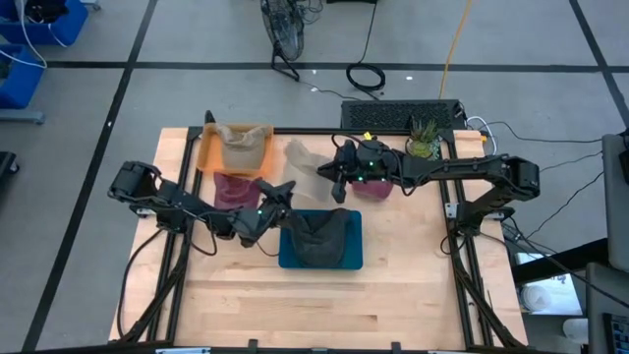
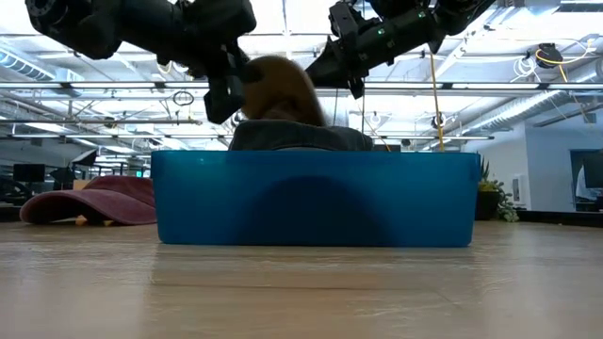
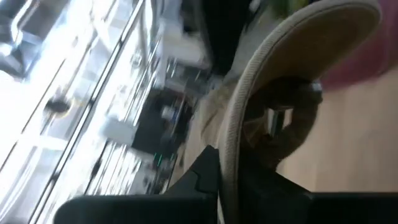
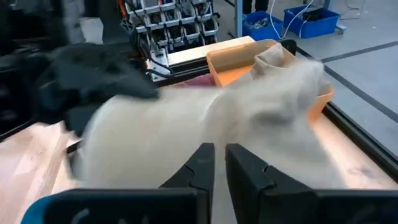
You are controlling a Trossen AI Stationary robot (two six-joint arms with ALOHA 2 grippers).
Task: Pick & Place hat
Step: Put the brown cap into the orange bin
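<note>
Nearest you, blue bin (image 1: 320, 258) already holds a dark hat (image 1: 316, 239). Left pincer (image 1: 279, 191) grips the beige hat (image 1: 305, 162) by its brim; right pincer (image 1: 335, 182), fingers nearly closed, empty. Keep the brim pinched, clear the bin wall, then lower.

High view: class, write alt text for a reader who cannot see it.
A dark hat lies in a blue bin mid-table, with the left hand just beside it. The right hand reaches over a beige hat, near an orange bin holding another hat.
</note>
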